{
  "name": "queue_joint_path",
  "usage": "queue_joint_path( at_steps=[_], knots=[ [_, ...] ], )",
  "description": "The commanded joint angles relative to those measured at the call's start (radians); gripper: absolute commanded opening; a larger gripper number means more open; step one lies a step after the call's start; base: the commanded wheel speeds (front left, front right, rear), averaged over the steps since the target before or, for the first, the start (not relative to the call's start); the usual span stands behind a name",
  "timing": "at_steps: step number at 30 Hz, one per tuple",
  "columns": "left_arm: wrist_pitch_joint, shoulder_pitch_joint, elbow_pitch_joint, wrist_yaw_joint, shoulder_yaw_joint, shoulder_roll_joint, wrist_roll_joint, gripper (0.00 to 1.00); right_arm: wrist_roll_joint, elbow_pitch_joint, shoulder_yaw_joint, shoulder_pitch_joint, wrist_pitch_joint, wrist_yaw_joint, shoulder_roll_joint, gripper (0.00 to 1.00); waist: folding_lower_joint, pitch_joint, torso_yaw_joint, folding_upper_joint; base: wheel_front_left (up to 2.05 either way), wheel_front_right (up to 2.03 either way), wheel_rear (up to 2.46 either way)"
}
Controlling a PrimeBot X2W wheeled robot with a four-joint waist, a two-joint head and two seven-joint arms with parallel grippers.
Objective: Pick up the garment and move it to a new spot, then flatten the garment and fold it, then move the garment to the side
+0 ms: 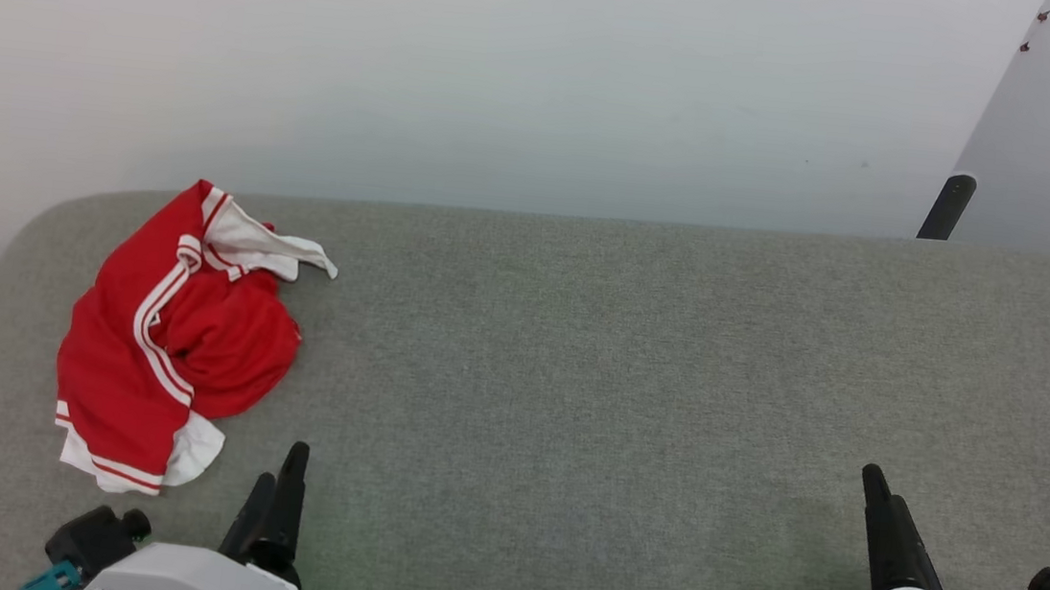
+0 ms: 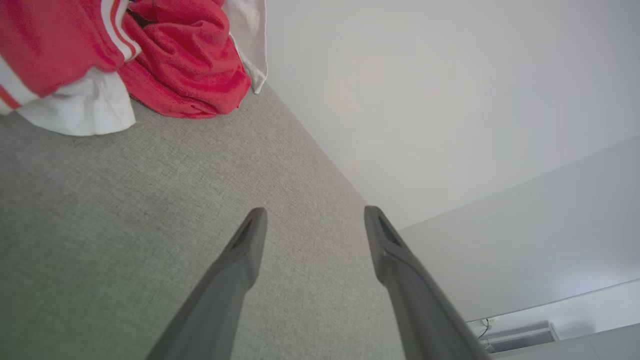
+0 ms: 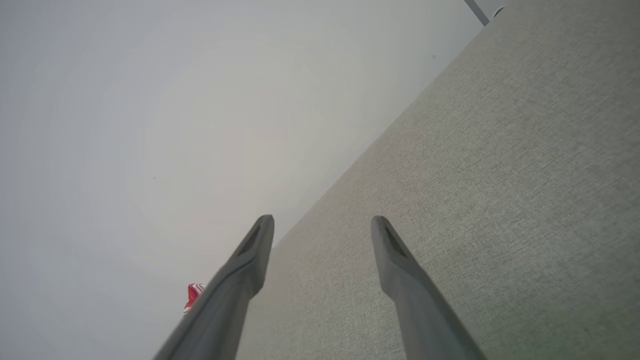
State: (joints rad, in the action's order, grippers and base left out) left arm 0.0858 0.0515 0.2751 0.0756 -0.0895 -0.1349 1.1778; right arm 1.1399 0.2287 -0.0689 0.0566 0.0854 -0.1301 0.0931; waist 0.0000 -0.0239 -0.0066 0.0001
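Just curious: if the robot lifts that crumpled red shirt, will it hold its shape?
Probably not: the garment lies in soft, bunched folds, so it would likely droop and unfurl. It looks thin, so probably light. Pushed across the textured table, it may bunch rather than slide.

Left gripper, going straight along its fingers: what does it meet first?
Likely the wall: the open left gripper points across the bare grey table, past its far edge. The shirt lies off to its left, out of that line. Depth is hard to judge.
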Motion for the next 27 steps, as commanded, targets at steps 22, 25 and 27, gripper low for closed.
queue_joint_path(
  at_steps=[22, 25, 27],
  knots=[
    [0.074, -0.018, -0.065, -0.026, 0.001, -0.008, -0.553, 1.0, -0.54, 0.047, 0.034, 0.011, 0.075, -0.001, -0.038, 1.0, 0.0, -0.021, -0.003, -0.0001, 0.0, 0.0, 0.0],
    [0.082, -0.025, -0.072, -0.023, 0.008, -0.003, -0.6, 1.0, -0.568, 0.048, 0.03, 0.01, 0.083, -0.001, -0.039, 1.0, 0.0, -0.023, -0.004, -0.0001, 0.0, 0.0, 0.0],
    [0.087, -0.027, -0.078, -0.017, 0.013, 0.001, -0.629, 1.0, -0.589, 0.048, 0.027, 0.009, 0.088, -0.001, -0.04, 1.0, 0.0, -0.025, -0.004, -0.0001, 0.0, 0.0, 0.0]
  ],
)
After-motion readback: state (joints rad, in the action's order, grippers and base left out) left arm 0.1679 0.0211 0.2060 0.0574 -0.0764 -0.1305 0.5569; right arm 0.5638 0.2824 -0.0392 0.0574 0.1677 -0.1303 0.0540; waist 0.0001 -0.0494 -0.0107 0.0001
